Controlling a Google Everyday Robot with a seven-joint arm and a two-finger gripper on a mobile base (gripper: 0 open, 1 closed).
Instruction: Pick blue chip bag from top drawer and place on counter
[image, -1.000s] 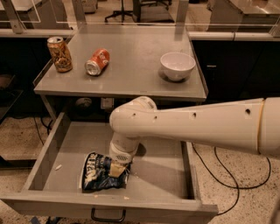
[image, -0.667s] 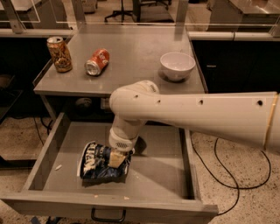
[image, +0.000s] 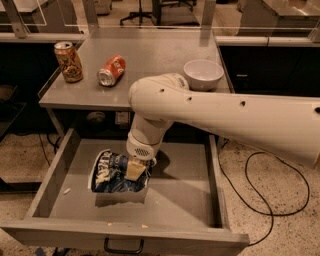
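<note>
Workshop-type room, speckled floor (image: 280, 150), dark cabinets at the back. Grey metal worktop (image: 150, 50) on thin legs; top drawer (image: 185, 195) stands open beneath it

- Claw (image: 135, 171): down inside the drawer, left of its middle, pointing straight down from a white wrist. Closed on the blue chip bag (image: 112, 172); one tan finger (image: 135, 169) lies flat against the bag's right-hand face, the other is hidden behind the foil
- Bag: crumpled, white lettering facing up and left, spreading mostly to the left of the claw. It seems to hang just clear of the drawer floor, with a dark shadow directly under it
- Drawer floor bare to the right of the claw; black handle (image: 123, 247) on the front wall, below and nearest the camera
- White arm (image: 225, 117) rises from the claw, bends over the worktop's front edge and runs off to the right
- Up on the worktop, above the claw: white bowl (image: 203, 74) to the right, orange-red can (image: 111, 70) lying on its side to the left, upright patterned can (image: 68, 61) further left, apart from it
- Black cable (image: 272, 212) loops on the floor far right of the claw
</note>
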